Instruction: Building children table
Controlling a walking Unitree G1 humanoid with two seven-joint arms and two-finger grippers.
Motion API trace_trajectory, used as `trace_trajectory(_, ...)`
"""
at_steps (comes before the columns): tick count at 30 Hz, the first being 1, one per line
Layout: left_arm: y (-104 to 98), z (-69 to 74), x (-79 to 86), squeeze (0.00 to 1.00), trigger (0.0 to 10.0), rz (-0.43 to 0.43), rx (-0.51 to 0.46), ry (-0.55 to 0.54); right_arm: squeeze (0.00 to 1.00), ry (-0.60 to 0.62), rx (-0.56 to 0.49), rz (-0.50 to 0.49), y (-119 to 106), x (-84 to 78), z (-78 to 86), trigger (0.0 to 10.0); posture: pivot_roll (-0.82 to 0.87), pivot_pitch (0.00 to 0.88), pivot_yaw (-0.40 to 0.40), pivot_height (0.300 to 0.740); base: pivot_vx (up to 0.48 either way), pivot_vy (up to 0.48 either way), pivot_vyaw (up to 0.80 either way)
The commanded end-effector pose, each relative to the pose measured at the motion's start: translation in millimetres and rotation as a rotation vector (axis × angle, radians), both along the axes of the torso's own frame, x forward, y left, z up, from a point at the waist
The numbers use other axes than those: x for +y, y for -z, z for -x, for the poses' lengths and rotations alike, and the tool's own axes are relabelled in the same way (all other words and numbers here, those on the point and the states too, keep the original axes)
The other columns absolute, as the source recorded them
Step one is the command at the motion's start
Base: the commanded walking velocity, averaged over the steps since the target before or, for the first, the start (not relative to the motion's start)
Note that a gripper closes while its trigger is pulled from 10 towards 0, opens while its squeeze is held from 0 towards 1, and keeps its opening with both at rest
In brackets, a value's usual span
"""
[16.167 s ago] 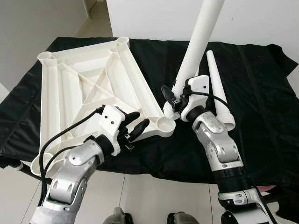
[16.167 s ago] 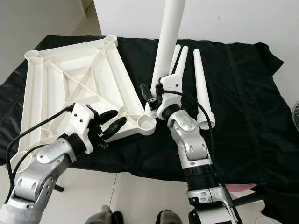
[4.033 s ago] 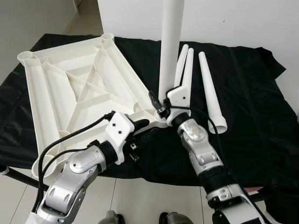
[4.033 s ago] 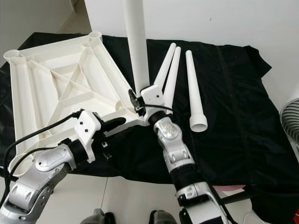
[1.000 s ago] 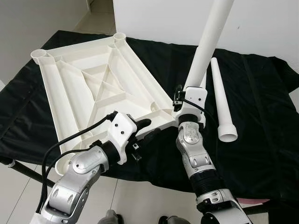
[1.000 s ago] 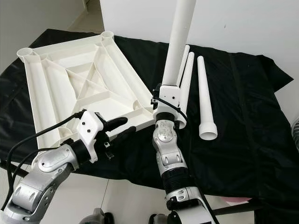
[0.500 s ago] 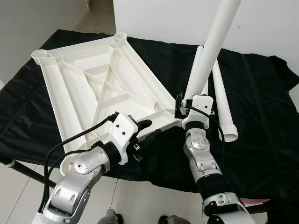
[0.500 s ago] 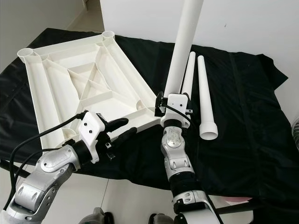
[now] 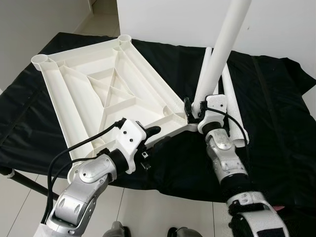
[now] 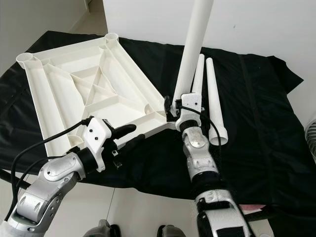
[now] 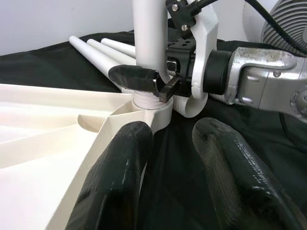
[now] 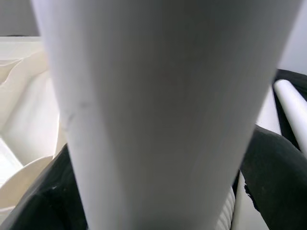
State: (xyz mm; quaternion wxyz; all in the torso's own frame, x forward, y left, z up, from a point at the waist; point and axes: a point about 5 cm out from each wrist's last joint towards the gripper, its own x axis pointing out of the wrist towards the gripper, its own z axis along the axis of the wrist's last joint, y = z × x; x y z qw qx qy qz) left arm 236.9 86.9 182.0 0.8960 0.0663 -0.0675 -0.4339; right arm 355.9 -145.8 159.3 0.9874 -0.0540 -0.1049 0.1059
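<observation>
Right pincer (image 9: 193,109) clenched on upright table leg (image 9: 220,55) in tabletop (image 9: 94,94) corner socket, left pincer (image 9: 157,137) released beside tabletop edge

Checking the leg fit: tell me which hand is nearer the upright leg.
Right. The right hand grips the leg at its base; the left hand is beside the tabletop's corner, apart from it.

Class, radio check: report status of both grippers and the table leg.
Right gripper shut on upright leg, seated in tabletop corner socket. Left gripper open beside that corner. Spare legs behind on cloth.
</observation>
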Motion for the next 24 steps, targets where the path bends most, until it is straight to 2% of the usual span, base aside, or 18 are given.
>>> trace_trajectory(1, 1.3, -1.3, 1.0, 0.0, 10.0, -0.005, -0.004, -0.011, 0.0, -0.025, 0.074, 0.007, 14.0, -4.8, 1.0, 10.0, -0.03, 0.123, 0.019, 0.74, 0.0, 0.0, 0.0)
trace_trajectory(2, 1.3, -1.3, 1.0, 0.0, 10.0, -0.005, -0.004, -0.011, 0.0, -0.025, 0.074, 0.007, 14.0, -4.8, 1.0, 10.0, -0.03, 0.123, 0.019, 0.74, 0.0, 0.0, 0.0)
trace_trajectory(3, 0.8, -1.9, 1.1, 0.0, 10.0, -0.006, -0.005, -0.009, 0.0, -0.115, 0.064, 0.058, 10.7, -4.0, 0.7, 10.0, -0.04, 0.123, 0.024, 0.74, 0.0, 0.0, 0.0)
trace_trajectory(6, 0.7, -2.1, 1.1, 0.0, 10.0, -0.007, -0.006, -0.009, 0.0, -0.149, 0.055, 0.079, 9.0, -3.6, 0.9, 10.0, -0.04, 0.123, 0.024, 0.74, 0.0, 0.0, 0.0)
trace_trajectory(13, -0.3, -3.7, 1.8, 0.0, 10.0, -0.008, -0.007, -0.006, 0.0, -0.326, 0.029, 0.169, -3.4, -7.8, -2.9, 10.0, -0.04, 0.124, 0.032, 0.74, 0.0, 0.0, 0.0)
trace_trajectory(16, -0.3, -3.7, 1.8, 0.0, 10.0, -0.008, -0.007, -0.006, 0.0, -0.326, 0.029, 0.169, -3.4, -7.8, -2.9, 10.0, -0.04, 0.124, 0.032, 0.74, 0.0, 0.0, 0.0)
trace_trajectory(21, -0.5, -4.1, 2.0, 0.0, 10.0, -0.01, -0.008, -0.005, 0.0, -0.382, -0.006, 0.211, -17.9, -12.6, -8.2, 9.8, -0.04, 0.122, 0.038, 0.74, 0.0, 0.0, 0.0)
trace_trajectory(22, -0.7, -4.2, 1.9, 0.0, 10.0, -0.01, -0.008, -0.004, 0.0, -0.393, -0.017, 0.225, -22.7, -14.2, -9.8, 6.5, -0.04, 0.122, 0.038, 0.74, 0.0, 0.0, 0.0)
trace_trajectory(23, -0.7, -4.2, 1.9, 0.0, 10.0, -0.01, -0.008, -0.004, 0.0, -0.393, -0.017, 0.225, -22.7, -14.2, -9.8, 6.5, -0.04, 0.122, 0.038, 0.74, 0.0, 0.0, 0.0)
trace_trajectory(24, -0.9, -4.2, 1.9, 0.0, 10.0, -0.01, -0.009, -0.003, 0.0, -0.408, -0.021, 0.234, -25.5, -15.2, -10.6, 5.4, -0.04, 0.122, 0.038, 0.74, 0.0, 0.0, 0.0)
